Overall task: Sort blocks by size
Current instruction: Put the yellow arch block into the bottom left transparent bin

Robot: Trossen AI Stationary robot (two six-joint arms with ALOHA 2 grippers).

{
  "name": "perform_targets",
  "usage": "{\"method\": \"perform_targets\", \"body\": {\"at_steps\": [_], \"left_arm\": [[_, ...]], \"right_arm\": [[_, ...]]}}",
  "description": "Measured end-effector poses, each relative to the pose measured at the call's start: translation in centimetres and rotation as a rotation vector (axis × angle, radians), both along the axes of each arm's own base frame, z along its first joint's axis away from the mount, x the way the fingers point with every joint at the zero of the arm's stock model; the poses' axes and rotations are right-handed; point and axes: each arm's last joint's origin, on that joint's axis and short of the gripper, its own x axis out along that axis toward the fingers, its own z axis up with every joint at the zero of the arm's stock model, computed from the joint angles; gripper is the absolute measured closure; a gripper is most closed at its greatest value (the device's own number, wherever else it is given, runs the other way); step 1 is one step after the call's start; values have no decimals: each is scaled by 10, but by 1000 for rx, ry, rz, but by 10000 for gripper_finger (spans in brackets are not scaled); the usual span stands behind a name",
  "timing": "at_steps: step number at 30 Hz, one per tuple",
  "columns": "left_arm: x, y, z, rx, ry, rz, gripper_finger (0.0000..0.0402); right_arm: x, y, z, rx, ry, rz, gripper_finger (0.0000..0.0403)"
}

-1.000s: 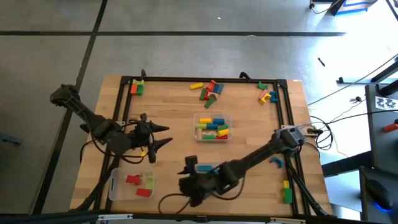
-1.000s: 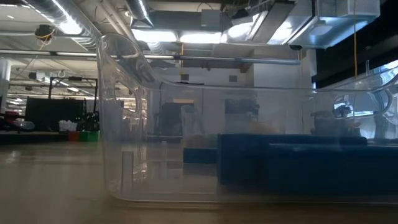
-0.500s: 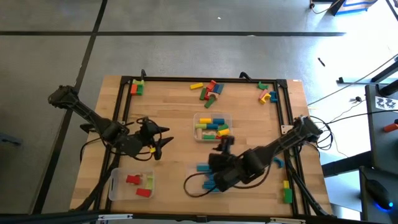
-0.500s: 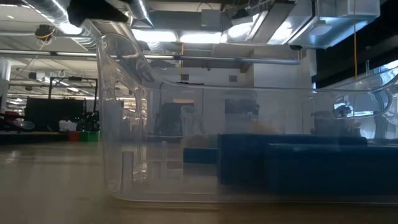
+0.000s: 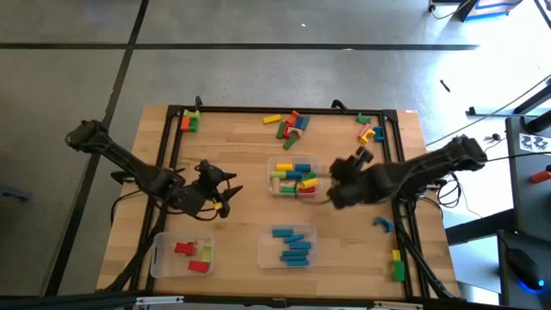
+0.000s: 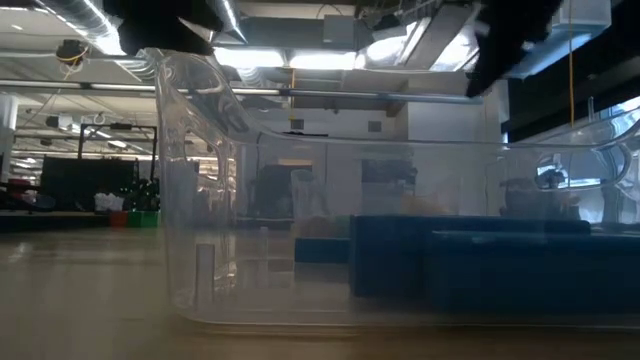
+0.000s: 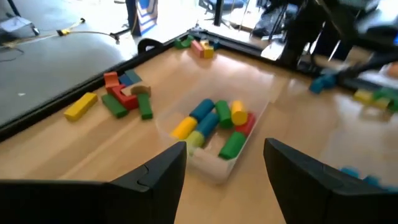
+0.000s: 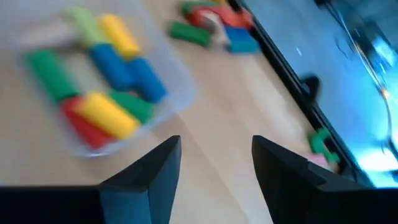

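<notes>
Painted blocks lie in piles at the far edge: far left [image 5: 189,120], far middle [image 5: 289,124] and far right [image 5: 370,132]. More lie at the right edge [image 5: 396,263]. A clear tray [image 5: 294,175] in the middle holds mixed blocks [image 7: 214,121]. A near tray [image 5: 288,244] holds blue blocks [image 6: 470,262]. A near-left tray [image 5: 182,256] holds red and green ones. My left gripper [image 5: 229,193] is open and empty, left of the middle tray [image 7: 225,163]. My right gripper [image 5: 332,182] is open and empty at that tray's right end [image 8: 216,159].
A black frame [image 5: 392,164] runs round the table's far and side edges. A single blue block [image 5: 381,225] lies near the right rail. Bare wood shows between the trays and between the far piles. Cables trail from both arms.
My right gripper has swung from the near edge, over the blue-block tray, toward the far right. It now sits beside the middle tray's right end. The blue-block tray, covered by the arm before, now shows whole.
</notes>
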Motion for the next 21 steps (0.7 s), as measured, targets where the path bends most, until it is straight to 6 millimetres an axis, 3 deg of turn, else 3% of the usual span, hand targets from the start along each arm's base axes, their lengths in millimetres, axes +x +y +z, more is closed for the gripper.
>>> {"method": "perform_targets", "body": {"at_steps": [9, 15, 21], "left_arm": [[7, -4, -12, 97, 95, -27, 192], [9, -2, -12, 155, 124, -45, 192], [13, 4, -9, 88, 64, 8, 192]], "right_arm": [[-25, -76, -40, -34, 179, -268, 205], [-42, -127, -56, -2, 321, -422, 205], [-58, -181, -68, 135, 306, -480, 205]]}}
